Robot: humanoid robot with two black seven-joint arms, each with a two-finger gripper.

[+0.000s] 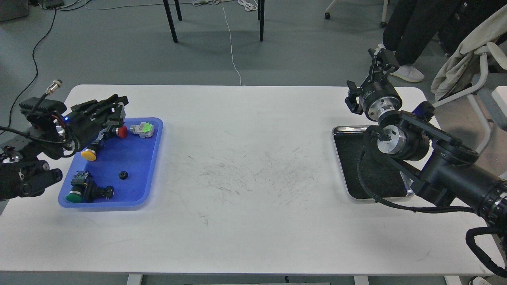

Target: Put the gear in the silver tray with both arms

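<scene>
Seen from the robot's head, a white table [245, 178] carries a blue plastic tray [138, 158] at its left end and the silver tray [340, 130] at its right end, the two well apart across a scuffed middle stretch. The small black gear [123, 174] lies loose on the blue tray's floor, near its middle, touching nothing else and far from the silver tray. Around it sit a yellow-capped button [88, 154] to the far left, a green-capped switch [81, 191] at the near left corner, a red-capped button [122, 131] and a grey-and-green part [143, 129] along the far edge. The left gripper [115, 106] hovers above the blue tray's far left corner, clear of the gear; its dark fingers lie so close together in this view that whether they are apart or together cannot be told. The right gripper [382, 59] is raised beyond the table's far right edge, above and behind the silver tray, its fingers spread wide open. The right arm's thick links cross over the silver tray's dark floor.
</scene>
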